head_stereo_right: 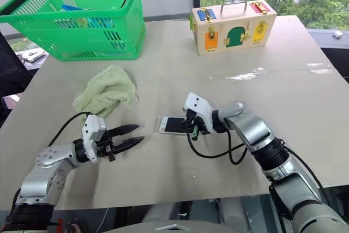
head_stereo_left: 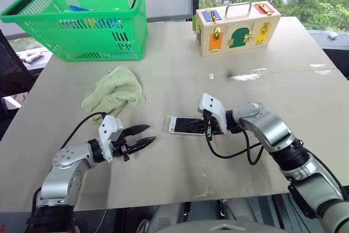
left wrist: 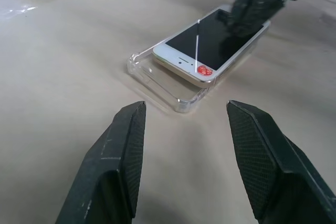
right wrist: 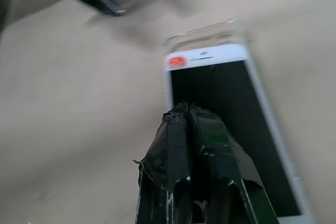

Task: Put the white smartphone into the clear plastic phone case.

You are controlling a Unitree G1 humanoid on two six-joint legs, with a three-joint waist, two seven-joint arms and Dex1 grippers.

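Observation:
The white smartphone (head_stereo_left: 184, 125) lies screen up in the middle of the table, a red mark in the corner beside its earpiece slot. It rests in the clear plastic phone case (left wrist: 157, 80), with its near end sitting higher than the case's rim, which juts out past it. My right gripper (head_stereo_left: 207, 127) is shut, its taped fingertips (right wrist: 184, 111) down over the black screen; I cannot tell whether they touch it. My left gripper (head_stereo_left: 151, 133) hovers a short way to the left of the case, pointing at it, open with nothing between its fingers (left wrist: 123, 145).
A crumpled pale green cloth (head_stereo_left: 114, 94) lies behind my left gripper. A green basket (head_stereo_left: 82, 20) stands at the back left and a wooden latch box (head_stereo_left: 237, 28) at the back right. The table's front edge (head_stereo_left: 180, 199) runs close below both arms.

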